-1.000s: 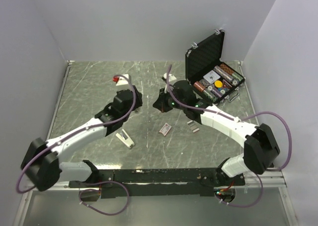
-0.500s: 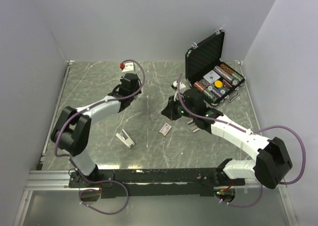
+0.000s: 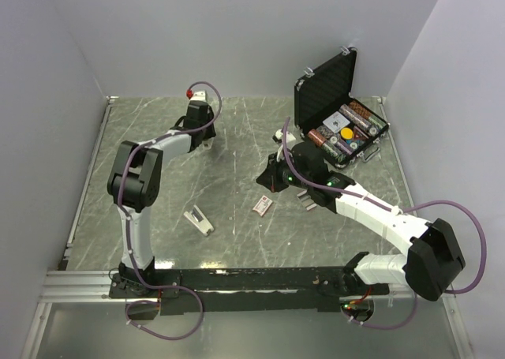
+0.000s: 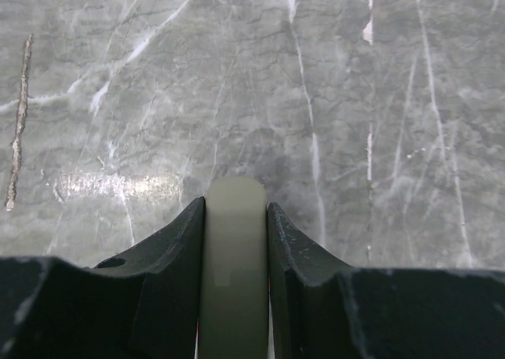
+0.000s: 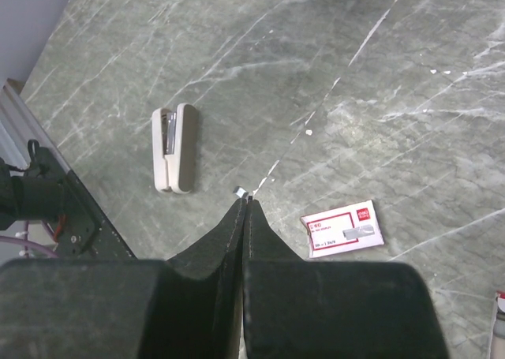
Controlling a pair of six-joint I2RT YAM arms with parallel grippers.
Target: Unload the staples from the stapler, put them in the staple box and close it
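We are looking down on a grey, marble-patterned tabletop (image 3: 237, 138) closed in by plain pale walls (image 3: 237, 35).

Nearest the arm bases, the cream stapler (image 3: 199, 221) is lying hinged open on the tabletop, and nothing is touching it. The right wrist camera is showing it in the same state (image 5: 175, 147), its two halves lying side by side.

Just right of the stapler and slightly farther back, a pink-and-white flat box (image 3: 263, 205) is lying flat. The staples (image 3: 310, 206) are lying beyond that box on the stapler's right, as two short grey strips close to each other, apart from both pincers.

The right pincer (image 3: 270, 179) is hanging over the tabletop behind the box, farther back than the stapler and to its right. In its own camera, the right pincer (image 5: 243, 200) is showing its fingers pressed together. A tiny silvery speck (image 5: 238, 191) is sitting right at the tips, and we cannot tell whether it is being held or is lying on the tabletop.

Well behind the stapler on the far right, a black case (image 3: 325, 87) is standing open.

Almost straight behind the stapler by the back wall, the left pincer (image 3: 199, 108) is reaching out. The wrist view is showing the left pincer (image 4: 234, 217) clamped on a pale, rounded piece (image 4: 233, 280) that we cannot identify.
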